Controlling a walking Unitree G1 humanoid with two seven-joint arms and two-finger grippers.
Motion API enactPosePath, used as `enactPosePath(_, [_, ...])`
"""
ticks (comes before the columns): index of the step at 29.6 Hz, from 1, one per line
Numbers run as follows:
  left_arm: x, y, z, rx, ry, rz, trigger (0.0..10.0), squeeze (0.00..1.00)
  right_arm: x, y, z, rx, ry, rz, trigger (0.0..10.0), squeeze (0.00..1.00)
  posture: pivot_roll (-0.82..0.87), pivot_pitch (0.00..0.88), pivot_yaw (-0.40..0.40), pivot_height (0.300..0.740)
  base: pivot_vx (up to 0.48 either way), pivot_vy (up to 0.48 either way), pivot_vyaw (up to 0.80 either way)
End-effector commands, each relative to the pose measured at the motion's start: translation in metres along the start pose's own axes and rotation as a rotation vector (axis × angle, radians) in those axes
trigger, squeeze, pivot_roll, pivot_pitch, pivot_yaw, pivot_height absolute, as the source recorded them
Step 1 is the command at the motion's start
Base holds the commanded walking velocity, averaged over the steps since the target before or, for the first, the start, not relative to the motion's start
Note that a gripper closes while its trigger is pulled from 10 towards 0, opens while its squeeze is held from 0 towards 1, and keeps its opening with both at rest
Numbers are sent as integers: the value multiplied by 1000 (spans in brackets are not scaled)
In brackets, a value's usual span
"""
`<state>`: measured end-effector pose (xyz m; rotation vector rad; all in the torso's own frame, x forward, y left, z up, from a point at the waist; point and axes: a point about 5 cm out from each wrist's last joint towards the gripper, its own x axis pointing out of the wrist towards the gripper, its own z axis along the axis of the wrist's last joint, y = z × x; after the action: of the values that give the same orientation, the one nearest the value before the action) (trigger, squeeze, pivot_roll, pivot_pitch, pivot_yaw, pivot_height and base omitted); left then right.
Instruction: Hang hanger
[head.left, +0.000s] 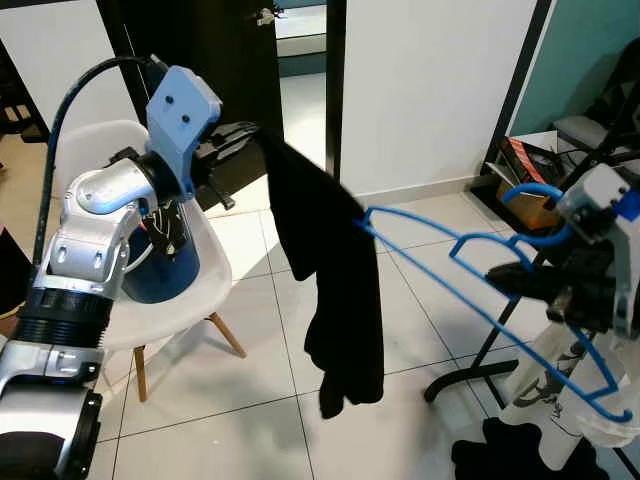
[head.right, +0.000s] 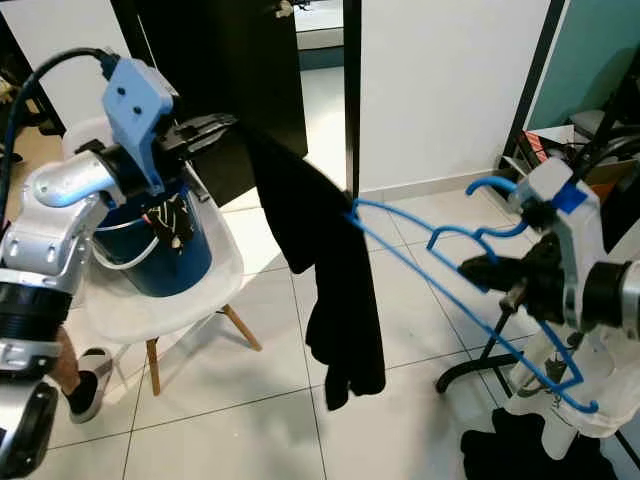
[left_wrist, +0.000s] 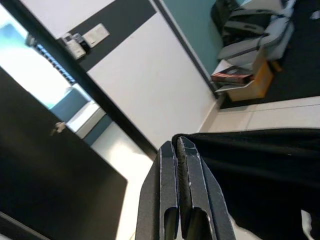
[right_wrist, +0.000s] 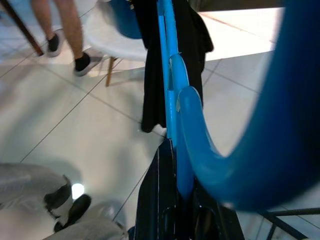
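A black garment (head.left: 335, 270) hangs in mid-air over the tiled floor. My left gripper (head.left: 240, 135) is shut on its top corner, raised at the upper left; in the left wrist view the black fingers (left_wrist: 181, 190) pinch the cloth (left_wrist: 260, 170). A blue plastic hanger (head.left: 470, 270) lies tilted at the right, its far tip poked into the garment. My right gripper (head.right: 480, 270) is shut on the hanger near its hook (head.right: 495, 187); the right wrist view looks along the hanger (right_wrist: 170, 85) toward the garment (right_wrist: 192, 35).
A white chair (head.left: 195, 290) holding a blue bucket (head.right: 165, 255) stands at the left. A person's legs (right_wrist: 65, 30) are beside it. A black rack stand (head.left: 480, 365) and dark clothes (head.left: 520, 450) lie on the floor at the right. Behind are a dark door (head.left: 230, 60) and a white wall (head.left: 430, 90).
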<state>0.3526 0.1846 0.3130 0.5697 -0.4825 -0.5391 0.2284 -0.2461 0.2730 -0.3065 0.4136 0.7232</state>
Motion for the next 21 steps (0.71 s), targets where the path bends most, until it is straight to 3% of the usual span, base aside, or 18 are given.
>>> enactPosePath(1, [-1,9,5,36,-10,30,10000,0,-4,3,6,-35,-19,9,10000,0,-150,0,59,740,0,0,0])
enactPosePath(8, [-3,11,8,4,-47,-4,10000,0,-7,-10,9,-47,-41,-76,10000,0,-149,0,58,740,0,0,0])
enactPosePath(11, [-6,4,15,-102,-124,-87,10000,0,-9,-24,12,-42,-64,-176,10000,0,-147,0,58,740,0,0,0])
enactPosePath(14, [-7,1,17,-131,-146,-116,10000,0,-9,-26,13,-39,-74,-190,10000,0,-147,0,58,740,0,0,0])
enactPosePath(17, [-14,-16,23,-301,-233,-266,10000,0,-9,-32,17,-42,-113,-230,10000,0,-141,0,58,740,0,0,0])
enactPosePath(18, [-14,-16,23,-301,-233,-266,10000,0,-9,-32,17,-42,-113,-230,10000,0,-141,0,58,740,0,0,0])
enactPosePath(21, [-22,-34,25,-442,-287,-403,10000,0,-7,-30,18,-51,-130,-212,10000,0,-140,0,59,740,0,0,0])
